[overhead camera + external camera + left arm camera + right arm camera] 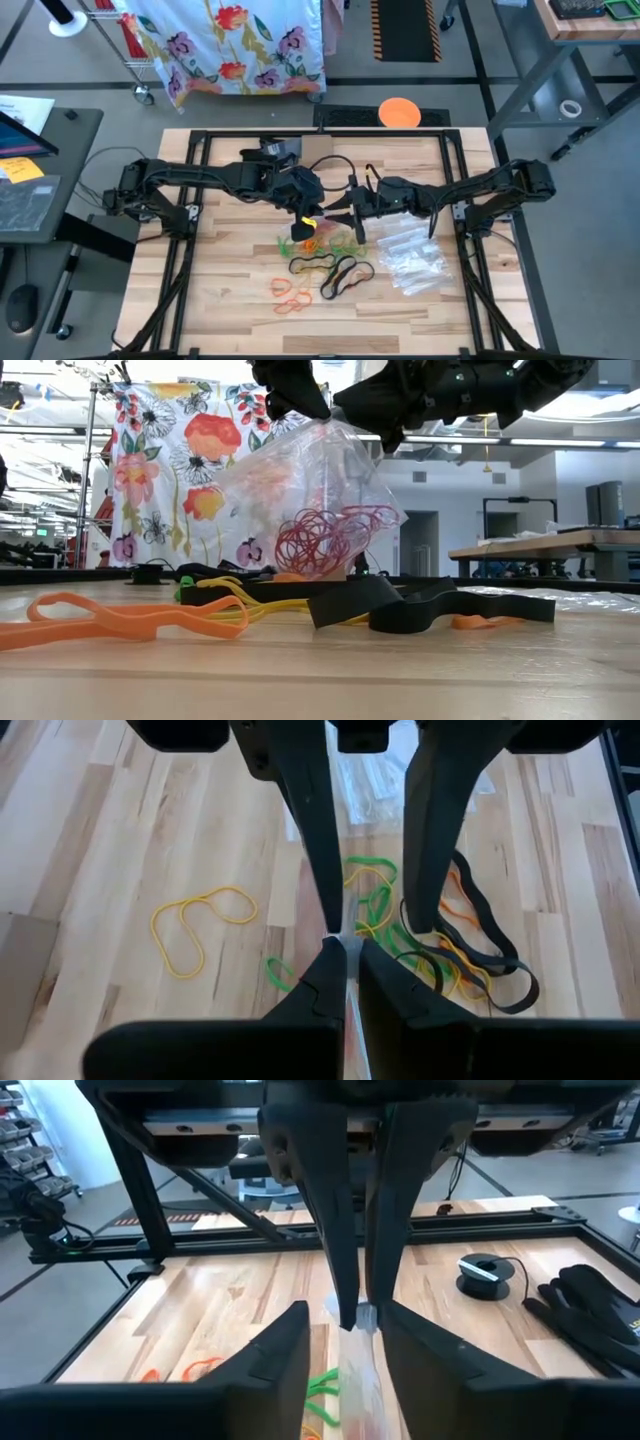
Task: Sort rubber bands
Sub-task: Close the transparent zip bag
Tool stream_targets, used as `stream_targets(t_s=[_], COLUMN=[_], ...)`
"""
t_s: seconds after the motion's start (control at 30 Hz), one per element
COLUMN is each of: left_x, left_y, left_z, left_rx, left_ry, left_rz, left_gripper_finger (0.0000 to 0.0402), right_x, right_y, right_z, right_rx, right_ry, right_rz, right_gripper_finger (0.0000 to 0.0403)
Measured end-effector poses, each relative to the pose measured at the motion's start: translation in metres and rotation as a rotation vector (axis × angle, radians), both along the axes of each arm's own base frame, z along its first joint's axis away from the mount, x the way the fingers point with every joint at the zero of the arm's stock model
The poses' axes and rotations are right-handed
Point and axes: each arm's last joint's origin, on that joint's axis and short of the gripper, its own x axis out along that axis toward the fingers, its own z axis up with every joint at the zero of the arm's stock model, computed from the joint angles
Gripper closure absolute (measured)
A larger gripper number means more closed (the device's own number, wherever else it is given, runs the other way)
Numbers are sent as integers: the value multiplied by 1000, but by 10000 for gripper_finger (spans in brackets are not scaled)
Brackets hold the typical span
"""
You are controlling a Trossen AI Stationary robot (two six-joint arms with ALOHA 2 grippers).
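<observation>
A clear zip bag (330, 490) with red rubber bands (320, 540) bunched in its bottom hangs above the table's middle. My left gripper (358, 1315) is shut on its top. My right gripper (345, 1320) is open beside it; its fingers stand on either side of the bag's upper part (355, 1355). Loose rubber bands lie flat on the wood below: green (370, 890), yellow (200, 920), orange (290, 295) and wide black ones (340, 275). My left gripper pinches the bag's top edge (346, 935) between its two fingers, slanting down from the table's left. The bag hangs below the fingers, clear of the table, with the red bands weighing its bottom down. My right gripper stands about the bag's upper part; whether its fingers (325, 880) touch the plastic I cannot tell.
A heap of clear zip bags (410, 260) lies right of the loose bands. A black round puck (485, 1270) and black gloves (590, 1290) sit toward the far side. A black metal frame (455, 160) borders the tabletop. An orange disc (400, 112) lies beyond the far edge.
</observation>
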Motion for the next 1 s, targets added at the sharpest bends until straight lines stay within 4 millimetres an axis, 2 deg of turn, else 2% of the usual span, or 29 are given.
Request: stream_targets(t_s=[0.3, 0.5, 1.0], left_x=[0, 0, -1], left_y=[0, 0, 0], left_z=[1, 1, 0], left_rx=[-2, -3, -5], left_ry=[-7, -7, 13], left_rz=[-2, -3, 3], left_gripper_finger=[401, 401, 400], right_x=[0, 0, 0], right_y=[0, 0, -1], right_z=[-1, -2, -3], right_rx=[-1, -33, -85], right_ry=[1, 12, 19], right_rz=[-3, -11, -48], right_gripper_finger=[332, 394, 402])
